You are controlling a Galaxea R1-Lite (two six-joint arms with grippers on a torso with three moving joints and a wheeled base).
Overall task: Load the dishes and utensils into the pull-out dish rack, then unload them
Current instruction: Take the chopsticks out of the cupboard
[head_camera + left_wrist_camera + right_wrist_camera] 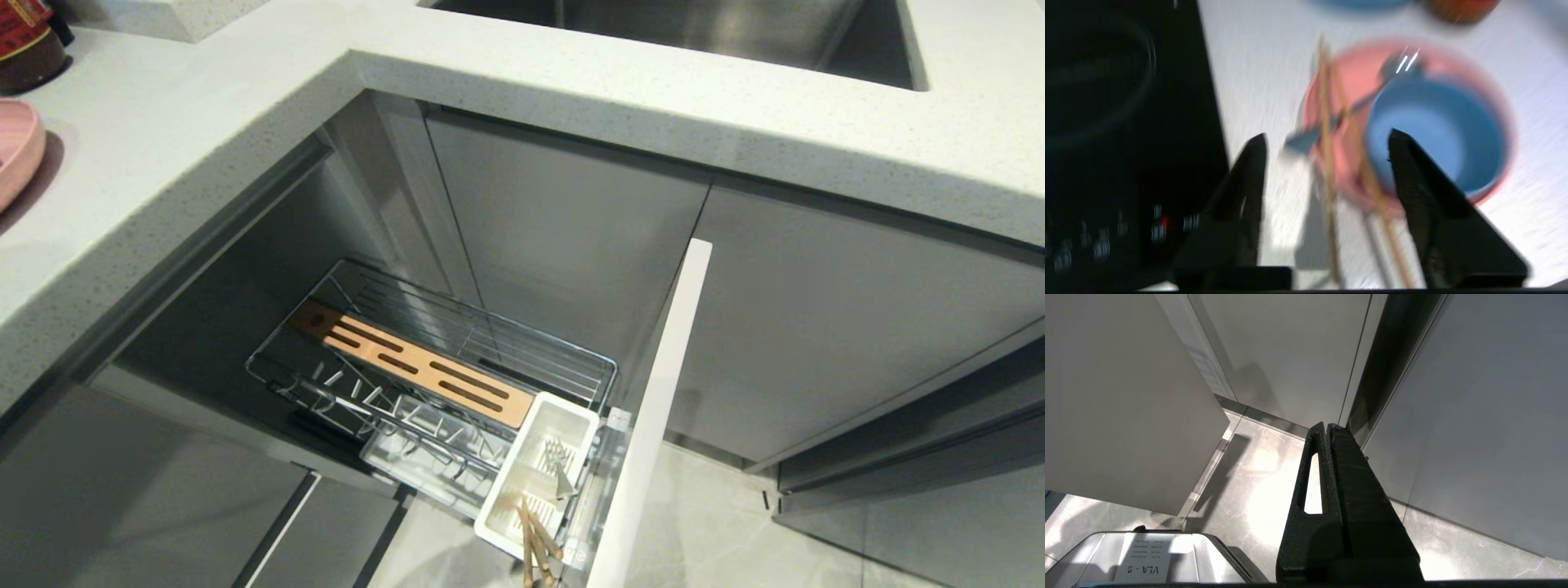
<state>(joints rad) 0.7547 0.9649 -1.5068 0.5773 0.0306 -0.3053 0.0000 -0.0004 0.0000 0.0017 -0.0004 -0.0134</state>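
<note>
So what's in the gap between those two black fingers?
Left wrist view: between the left end effector's fingers lie wooden chopsticks and a spoon, across the pink plate holding the blue bowl.

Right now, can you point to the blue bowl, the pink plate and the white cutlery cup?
blue bowl [1437, 134]: left wrist view, inside bottom.
pink plate [1359, 73]: left wrist view, bare inner surface.
white cutlery cup [504, 490]: head view, left wall.
</note>
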